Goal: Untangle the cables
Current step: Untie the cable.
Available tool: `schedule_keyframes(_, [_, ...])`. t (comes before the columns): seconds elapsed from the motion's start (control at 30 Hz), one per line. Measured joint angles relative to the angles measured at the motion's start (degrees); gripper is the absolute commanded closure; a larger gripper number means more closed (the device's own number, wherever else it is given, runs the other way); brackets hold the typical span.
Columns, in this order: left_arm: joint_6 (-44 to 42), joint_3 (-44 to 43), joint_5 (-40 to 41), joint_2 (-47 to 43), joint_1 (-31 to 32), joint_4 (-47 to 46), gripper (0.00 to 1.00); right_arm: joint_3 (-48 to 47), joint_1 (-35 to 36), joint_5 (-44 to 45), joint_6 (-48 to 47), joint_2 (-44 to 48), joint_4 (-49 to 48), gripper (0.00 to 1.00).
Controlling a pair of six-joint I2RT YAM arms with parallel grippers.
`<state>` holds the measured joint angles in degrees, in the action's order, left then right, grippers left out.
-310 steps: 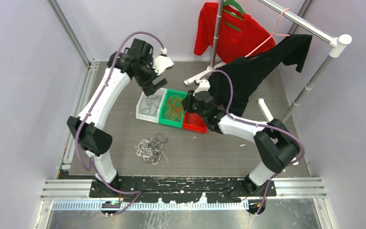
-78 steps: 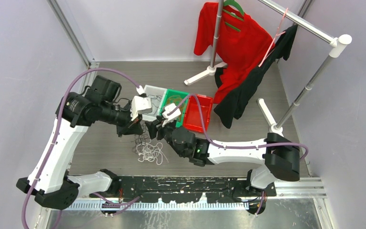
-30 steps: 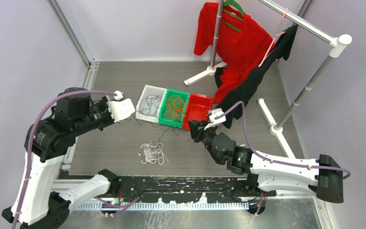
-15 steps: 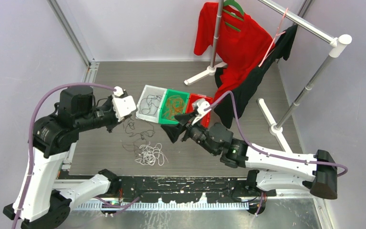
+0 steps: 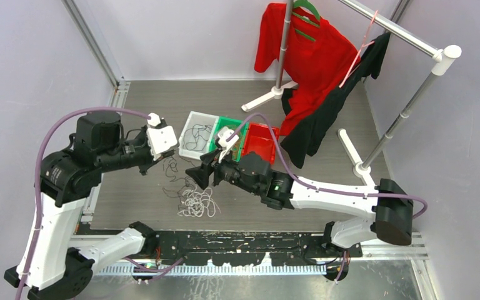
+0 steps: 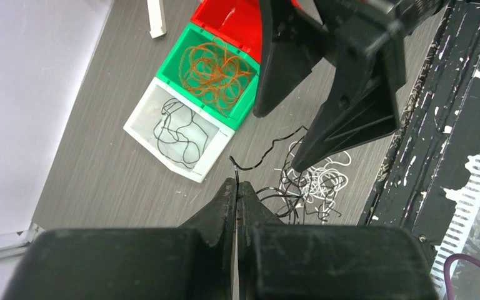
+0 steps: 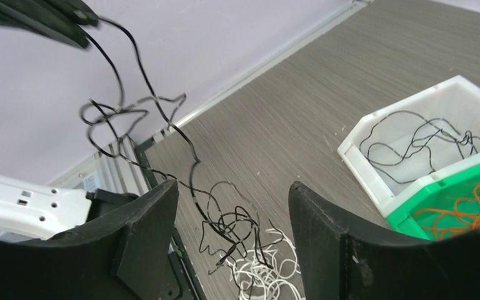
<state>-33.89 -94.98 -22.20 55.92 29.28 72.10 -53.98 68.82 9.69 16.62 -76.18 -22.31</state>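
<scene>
The left claw (image 6: 236, 189) is clenched on one black cable (image 6: 267, 145), a string-thin, springy, near-weightless strand that hangs kinked down into the tangle of white and black cables (image 5: 195, 201) on the table (image 5: 162, 100) (likely to drag neighbours up rather than slip free). The right claw (image 7: 232, 187), jaws spread and empty, hovers above that tangle; its best hold looks to be low on the black strand, near the knot.
</scene>
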Motion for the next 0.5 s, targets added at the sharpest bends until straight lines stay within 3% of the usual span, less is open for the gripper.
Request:
schedule_keyframes(0.1, [-0.13, -0.61, -0.20, -0.02, 0.00, 0.28, 1.00, -0.35, 0.00, -0.74, -0.09, -1.64, 0.98, 0.42])
schedule_keyframes(0.23, [-0.68, -0.63, -0.46, -0.04, -0.02, 1.09, 1.00, -0.35, 0.00, 0.35, -0.63, -2.40, 1.53, 0.90])
schedule_keyframes(0.27, [-0.76, -0.63, -0.59, -0.04, 0.00, 1.22, 1.00, -0.37, 0.00, 1.70, -0.81, -2.40, 1.55, 0.97])
schedule_keyframes(0.37, [-0.94, -0.63, -1.01, -0.07, 0.00, 1.86, 1.00, -0.46, 0.04, 7.28, -1.97, -1.97, 1.60, 0.99])
schedule_keyframes(0.43, [-1.14, -0.39, -1.01, -0.61, 0.00, 2.36, 1.00, -0.46, -0.11, 10.23, -3.17, -0.68, 1.95, 0.90])
schedule_keyframes(0.5, [-1.38, 0.22, -1.03, -1.70, 0.00, 2.67, 1.00, -0.46, -0.28, 13.00, -4.74, 2.12, 2.14, 0.88])
